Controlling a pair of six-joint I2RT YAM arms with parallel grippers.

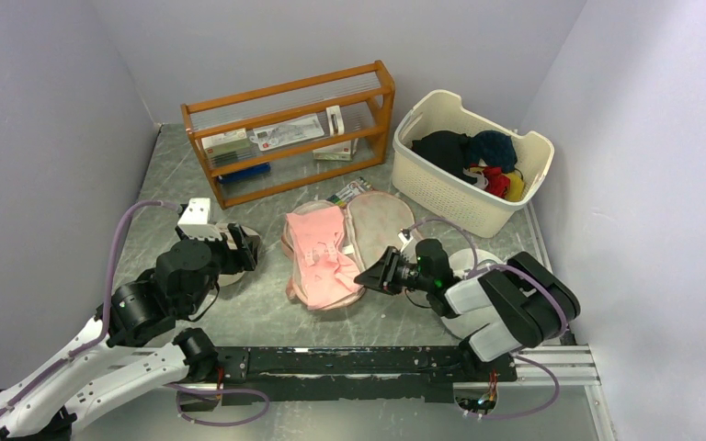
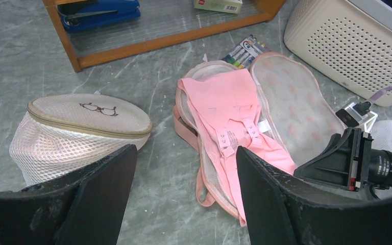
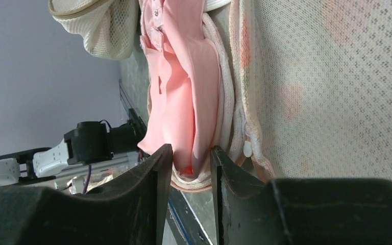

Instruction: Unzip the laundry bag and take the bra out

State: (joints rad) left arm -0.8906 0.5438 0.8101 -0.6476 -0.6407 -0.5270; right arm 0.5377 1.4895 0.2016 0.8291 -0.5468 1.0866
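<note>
Folds crease pink bra (image 1: 320,257); laundry bag (image 1: 380,225) lies unzipped.

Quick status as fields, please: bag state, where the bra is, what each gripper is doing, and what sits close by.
laundry bag: unzipped, spread open, pale lining up
bra: lying on the bag's left half in the top view, not lifted out
right gripper: at the bra's near edge, fingers narrowly apart with pink fabric at the gap; grip not confirmed
left gripper: open wide, empty, left of the bag
mesh pouch: left of the bag, zipped
basket: behind the bag on the right, holding clothes
</note>
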